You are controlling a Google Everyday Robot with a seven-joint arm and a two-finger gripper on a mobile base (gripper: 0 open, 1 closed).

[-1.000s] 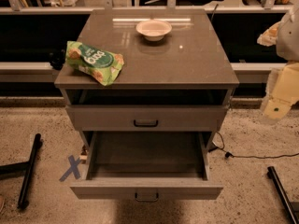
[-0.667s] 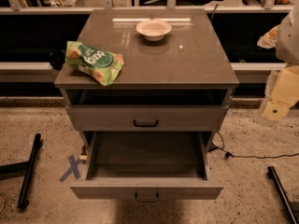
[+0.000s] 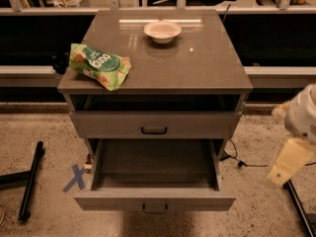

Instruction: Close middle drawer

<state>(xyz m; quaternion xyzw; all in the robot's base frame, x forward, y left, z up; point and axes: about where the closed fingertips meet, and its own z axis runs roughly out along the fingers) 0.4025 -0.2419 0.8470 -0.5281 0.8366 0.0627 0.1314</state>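
The grey-brown cabinet (image 3: 197, 63) stands in the middle of the view. Its upper drawer is partly open. The middle drawer (image 3: 154, 200) below it is pulled far out; its box is empty and a small dark handle (image 3: 154, 208) sits in the centre of its front. The lowest drawer is hidden under it. My gripper (image 3: 280, 173), cream-coloured, hangs at the right edge, to the right of the open drawer and apart from it, about level with the cabinet top.
A green snack bag (image 3: 100, 65) and a white bowl (image 3: 162, 31) lie on the cabinet top. A blue X of tape (image 3: 75, 177) marks the floor at left, beside a black bar (image 3: 30, 186). A cable (image 3: 247, 163) runs on the floor at right.
My arm has come down at the right edge, from well above the cabinet top to about level with it. The drawer has not moved.
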